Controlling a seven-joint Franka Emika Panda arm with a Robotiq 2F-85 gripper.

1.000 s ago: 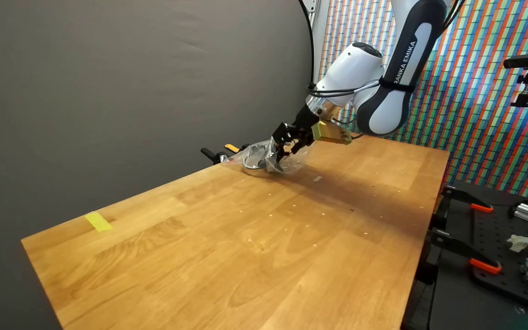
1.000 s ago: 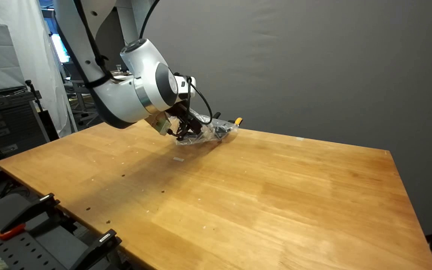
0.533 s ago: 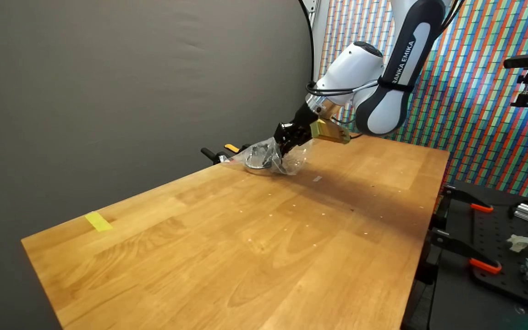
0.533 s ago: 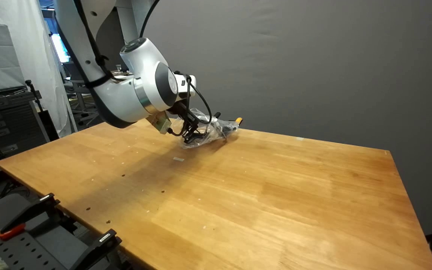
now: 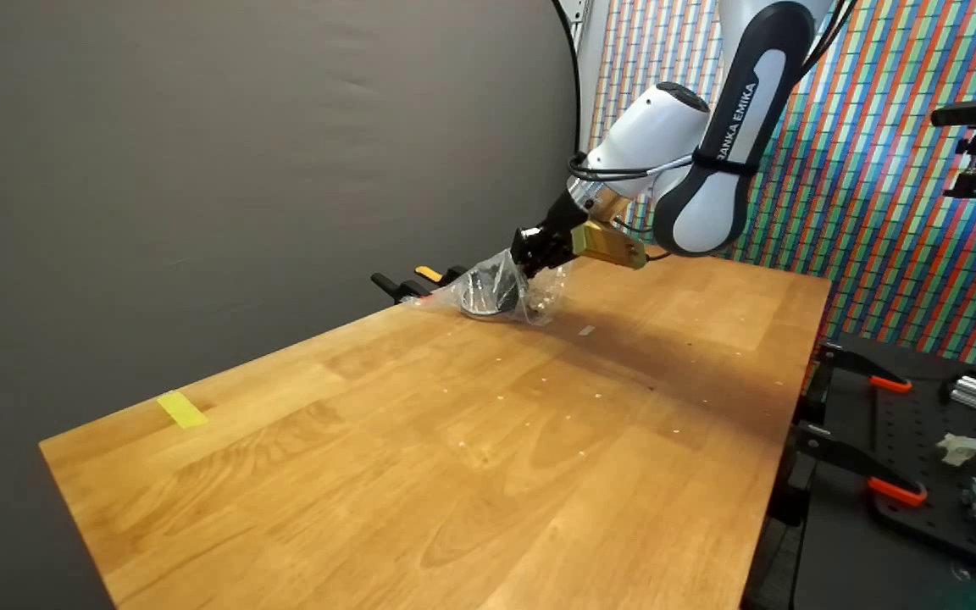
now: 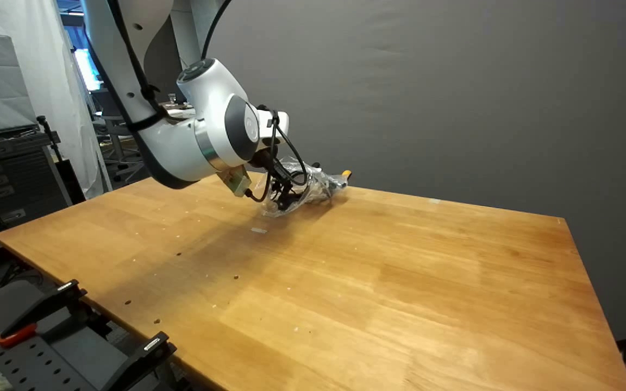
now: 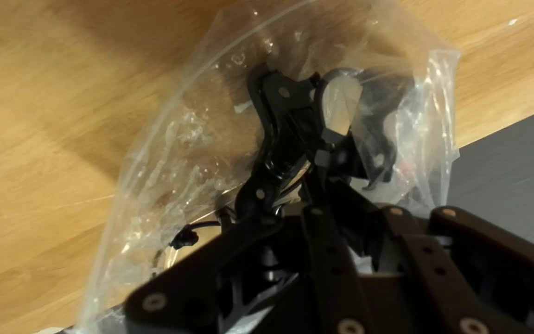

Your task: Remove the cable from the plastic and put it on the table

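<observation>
one clear bag point(image 7: 188, 130) sat around my gripper point(image 7: 323, 178); the jaws were clenched on it. in the wrist view, a black cable point(image 7: 206, 224) showed at the gripper's eight o'clock.

The arm point(image 5: 738, 123) extended down from above in both exterior views, sharply bent at its lower end, with the wrist point(image 6: 263, 129) slanting downward. Beyond it the gripper point(image 7: 319, 177) pointed obliquely down. In the wrist view its dark linkages point(image 7: 334, 260) stood out, the jaws nearly shut but not touching.
</observation>
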